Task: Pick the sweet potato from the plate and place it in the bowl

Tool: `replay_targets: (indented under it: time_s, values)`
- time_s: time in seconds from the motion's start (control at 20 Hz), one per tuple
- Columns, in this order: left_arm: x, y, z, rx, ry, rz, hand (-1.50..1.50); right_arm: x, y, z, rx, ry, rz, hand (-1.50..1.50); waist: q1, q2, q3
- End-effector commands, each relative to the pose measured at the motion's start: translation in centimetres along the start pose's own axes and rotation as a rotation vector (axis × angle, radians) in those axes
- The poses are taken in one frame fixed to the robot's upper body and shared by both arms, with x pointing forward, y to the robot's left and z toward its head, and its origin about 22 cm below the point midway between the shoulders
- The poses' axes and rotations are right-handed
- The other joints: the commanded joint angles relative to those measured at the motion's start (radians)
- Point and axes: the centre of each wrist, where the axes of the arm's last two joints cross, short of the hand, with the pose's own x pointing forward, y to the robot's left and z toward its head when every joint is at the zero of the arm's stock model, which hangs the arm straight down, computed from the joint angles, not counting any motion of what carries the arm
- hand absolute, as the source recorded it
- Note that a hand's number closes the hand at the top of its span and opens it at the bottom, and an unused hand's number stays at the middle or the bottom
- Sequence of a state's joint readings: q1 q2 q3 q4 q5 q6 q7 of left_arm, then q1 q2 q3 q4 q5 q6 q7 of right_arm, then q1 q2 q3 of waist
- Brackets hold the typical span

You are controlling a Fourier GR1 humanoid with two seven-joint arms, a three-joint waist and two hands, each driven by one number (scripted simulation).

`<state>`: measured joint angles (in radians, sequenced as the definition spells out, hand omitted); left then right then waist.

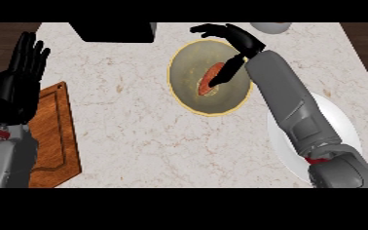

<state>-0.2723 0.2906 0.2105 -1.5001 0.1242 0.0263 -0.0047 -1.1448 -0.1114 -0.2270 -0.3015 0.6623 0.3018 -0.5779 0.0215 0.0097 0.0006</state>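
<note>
The orange sweet potato (209, 83) lies inside the tan bowl (184, 58) with a yellow rim, at the counter's middle. My right hand (243, 41) hovers over the bowl's far right edge, open, its fingers stretched out to the left. Its thumb points down and reaches the potato's lower right side. The white plate (346, 123) sits at the right, partly hidden under my right forearm, and nothing shows on it. My left hand (22, 73) rests open at the left edge, fingers up.
A wooden cutting board (54, 131) lies at the left, beside my left forearm. A black box-like object (115, 31) stands at the back, left of the bowl. A pale round item (271, 27) peeks in at the back right.
</note>
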Motion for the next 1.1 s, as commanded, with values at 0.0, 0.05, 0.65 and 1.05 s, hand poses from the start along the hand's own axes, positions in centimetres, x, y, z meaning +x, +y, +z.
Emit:
replay_targets:
  time_s: [0.0,0.05,0.65,1.05]
  values:
    - [-0.3,-0.4,0.3,-0.002,0.0,-0.004,0.0,1.1,-3.6,0.5,-0.174,-0.02,-0.091,-1.5,0.011,0.004,0.0]
    - [-1.1,0.7,1.2,-0.016,0.019,0.005,0.0,-1.0,-5.3,3.5,-0.221,-0.02,-0.099,-1.5,0.009,0.003,0.0]
    - [1.2,-0.4,-1.3,-0.059,-0.038,0.017,0.0,-1.4,-15.5,12.5,-0.397,0.04,-0.238,-1.5,0.061,0.037,0.003]
    - [1.4,-1.8,-1.6,-0.077,-0.047,0.029,0.0,-3.1,-17.1,17.9,-0.417,0.028,-0.271,-1.5,0.085,0.048,0.007]
